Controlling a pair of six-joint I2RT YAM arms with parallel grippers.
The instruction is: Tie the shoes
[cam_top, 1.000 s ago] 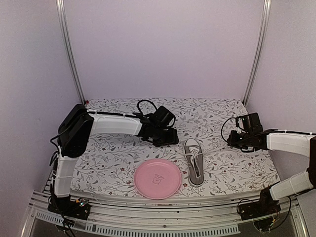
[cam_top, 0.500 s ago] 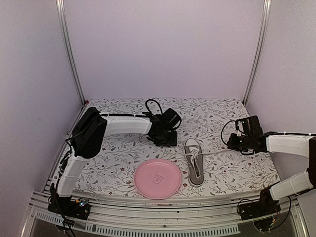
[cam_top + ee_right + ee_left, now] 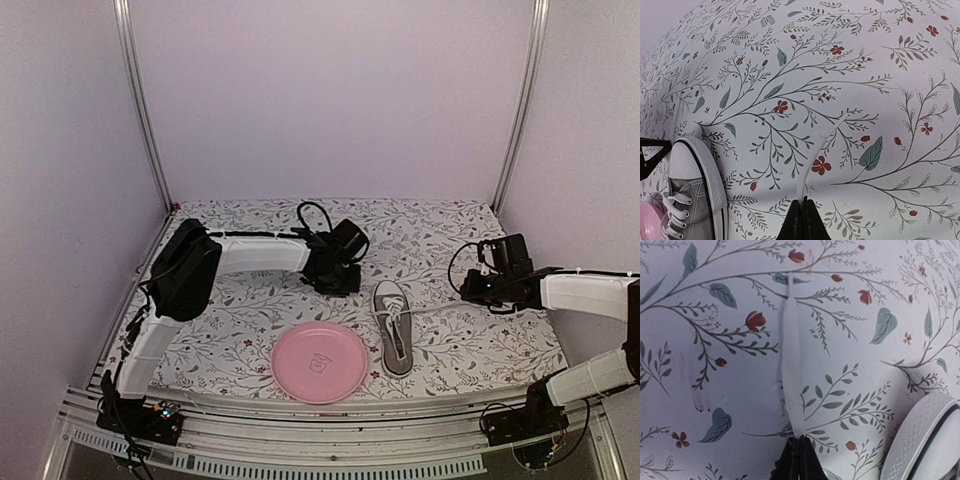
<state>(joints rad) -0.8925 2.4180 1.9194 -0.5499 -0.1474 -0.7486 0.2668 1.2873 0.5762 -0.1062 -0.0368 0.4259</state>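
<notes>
The grey shoe (image 3: 394,326) with white laces lies toe-away on the floral cloth, right of the pink plate. At the bottom edge of the left wrist view, my left gripper (image 3: 799,441) is shut on the end of a flat white lace (image 3: 791,360) lying on the cloth, with the shoe's white toe cap (image 3: 922,440) to its right. In the top view the left gripper (image 3: 340,282) sits just left of the toe. My right gripper (image 3: 804,204) pinches the other lace end (image 3: 816,156), right of the shoe (image 3: 690,200). From above, the right gripper (image 3: 471,291) holds that lace (image 3: 436,306) stretched from the shoe.
A pink plate (image 3: 320,362) lies near the front edge, left of the shoe; its rim (image 3: 644,222) shows in the right wrist view. Metal frame posts (image 3: 140,110) stand at the back corners. The floral cloth (image 3: 230,330) covers the table.
My left arm has moved right toward the shoe's toe, and its gripper has closed on the lace end. The right arm has barely moved.
</notes>
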